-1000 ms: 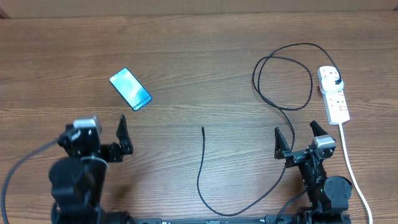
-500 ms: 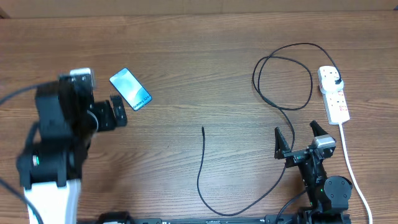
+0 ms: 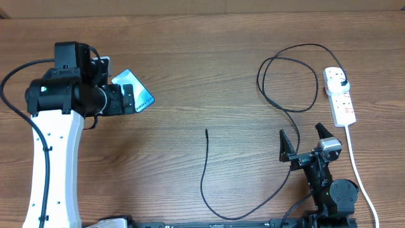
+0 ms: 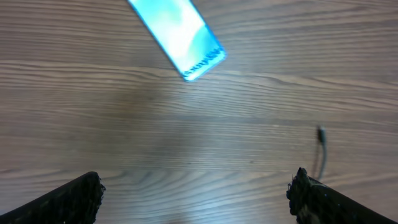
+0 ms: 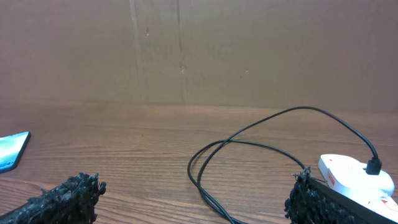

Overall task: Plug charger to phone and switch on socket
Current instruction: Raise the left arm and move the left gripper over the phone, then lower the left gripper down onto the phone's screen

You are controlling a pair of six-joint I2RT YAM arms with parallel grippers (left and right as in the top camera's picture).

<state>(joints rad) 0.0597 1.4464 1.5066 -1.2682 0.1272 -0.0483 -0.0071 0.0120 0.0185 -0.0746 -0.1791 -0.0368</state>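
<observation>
The phone (image 3: 138, 90) lies face up at the table's back left, its light-blue screen lit; the left wrist view has the phone (image 4: 177, 32) at the top. My left gripper (image 3: 120, 101) hovers open just left of and partly over it, and in its own view the left gripper (image 4: 196, 193) holds nothing. The charger's black cable (image 3: 291, 79) loops at the right. Its connector tip (image 3: 206, 131) lies mid-table, and its plug head (image 3: 342, 81) sits in the socket (image 3: 340, 98). My right gripper (image 3: 302, 138) stands open and empty near the front, left of the socket (image 5: 354, 171).
The socket's white cord (image 3: 357, 171) runs from it toward the front edge, right of my right arm. The charger's cable (image 5: 249, 149) crosses the wood ahead of the right gripper. A brown wall (image 5: 186, 50) closes the table's far side.
My left arm has swung down and back to the phone, its gripper staying open. The right arm, cable, phone and socket have not moved.
</observation>
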